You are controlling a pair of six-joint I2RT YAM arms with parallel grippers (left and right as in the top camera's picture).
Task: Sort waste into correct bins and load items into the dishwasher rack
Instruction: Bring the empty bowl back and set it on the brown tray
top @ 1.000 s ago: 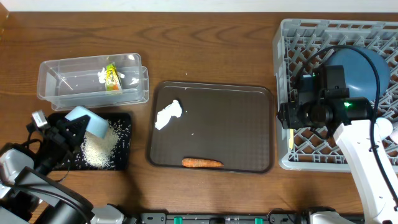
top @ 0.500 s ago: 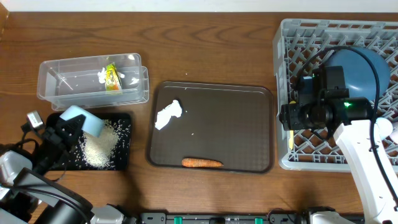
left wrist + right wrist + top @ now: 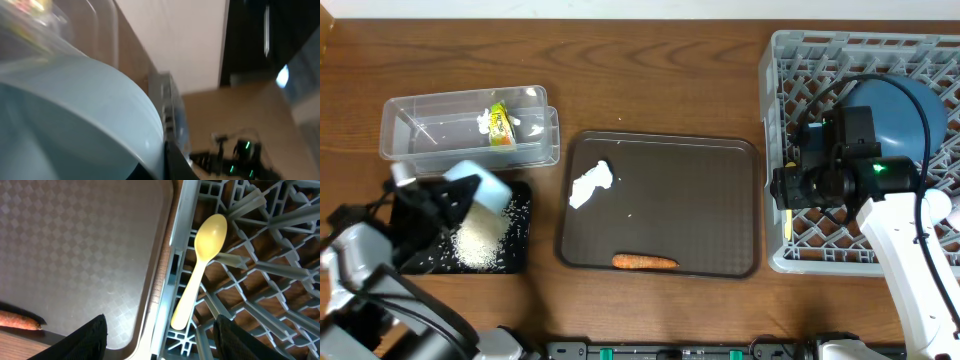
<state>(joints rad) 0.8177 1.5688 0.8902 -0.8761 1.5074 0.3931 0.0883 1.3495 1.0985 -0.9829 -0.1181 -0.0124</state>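
Tilting light-blue cup (image 3: 485, 188) over black tray (image 3: 515, 258)

Grips the cup in the closed left end effector (image 3: 468, 193), tilted above the rice grains (image 3: 478, 242) heaped in the tray. Spreads the right end effector (image 3: 160, 339) wide, holding nothing, over the pale-yellow spoon (image 3: 200, 270) lying flat at the dishwasher rack (image 3: 780, 60) edge, with the dark-blue plate (image 3: 905, 115) in the same rack. Finds print on the snack wrapper (image 3: 498, 123) inside the clear tub (image 3: 420, 135), too small to read. Shows carrot (image 3: 645, 262) and tissue (image 3: 590, 185) on the brown serving tray (image 3: 700, 200).

No text is readable; the printing on the snack wrapper (image 3: 498, 124) is too small.
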